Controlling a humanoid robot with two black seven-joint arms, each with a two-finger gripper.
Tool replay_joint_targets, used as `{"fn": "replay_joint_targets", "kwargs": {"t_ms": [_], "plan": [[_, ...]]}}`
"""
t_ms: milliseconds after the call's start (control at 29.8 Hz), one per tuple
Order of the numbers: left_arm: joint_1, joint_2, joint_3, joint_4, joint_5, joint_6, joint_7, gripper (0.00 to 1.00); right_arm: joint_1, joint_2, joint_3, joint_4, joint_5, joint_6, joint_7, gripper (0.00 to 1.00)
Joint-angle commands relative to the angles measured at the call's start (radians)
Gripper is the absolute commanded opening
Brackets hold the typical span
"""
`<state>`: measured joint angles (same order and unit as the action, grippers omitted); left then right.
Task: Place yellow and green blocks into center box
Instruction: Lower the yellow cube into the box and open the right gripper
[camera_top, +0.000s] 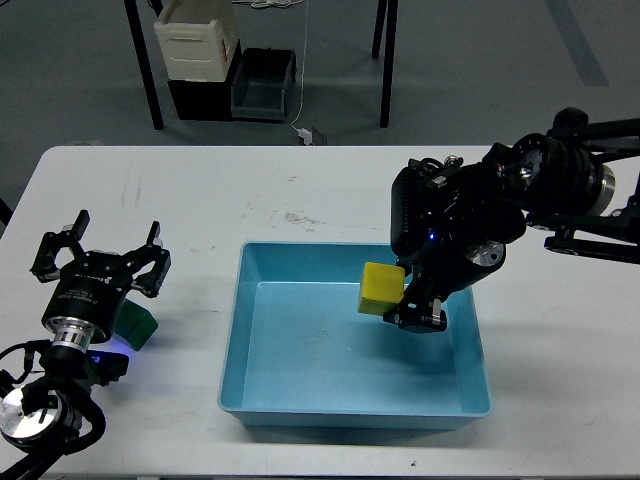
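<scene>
Yellow block (382, 289) sits pinched in my right gripper (408, 300), hanging above the right half of the blue tray (236, 330), clear of its floor. The fingers are closed on the block's right side. To do this well I should lower it nearer the tray floor before letting go, so it drops flat and does not bounce toward the rim. My left gripper (100, 262) is spread wide and holds nothing; the green block (138, 325) lies on the white table (200, 200) just beside it, left of the tray, partly hidden by my wrist.
</scene>
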<state>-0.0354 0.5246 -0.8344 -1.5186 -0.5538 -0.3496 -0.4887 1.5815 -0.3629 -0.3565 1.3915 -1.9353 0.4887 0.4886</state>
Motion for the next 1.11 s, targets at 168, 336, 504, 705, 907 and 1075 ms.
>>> {"fn": "replay_joint_targets", "kwargs": {"t_ms": [168,336,504,705,907,1075], "plan": [[-0.001,0.000,-0.002,0.006,0.000,0.000,0.000,1.00,-0.100,0.076,-0.001,-0.132,-0.001,0.000,0.000,0.16],[-0.001,0.002,-0.002,0.008,0.000,0.000,0.000,1.00,-0.159,0.133,0.008,-0.184,0.010,0.000,0.000,0.67],[-0.003,0.006,0.000,0.008,0.000,-0.002,0.000,1.00,-0.169,0.130,0.042,-0.186,0.015,0.000,0.000,0.86],[-0.011,0.014,-0.006,0.008,0.000,-0.005,0.000,1.00,-0.170,0.110,0.117,-0.184,0.056,0.000,0.000,0.97],[-0.040,0.075,-0.040,0.008,0.014,0.035,0.000,1.00,-0.175,0.012,0.330,-0.180,0.113,0.000,0.000,0.97],[-0.113,0.189,-0.029,0.021,0.161,0.058,0.000,1.00,-0.273,-0.014,0.609,-0.175,0.113,0.000,0.000,0.97]]}}
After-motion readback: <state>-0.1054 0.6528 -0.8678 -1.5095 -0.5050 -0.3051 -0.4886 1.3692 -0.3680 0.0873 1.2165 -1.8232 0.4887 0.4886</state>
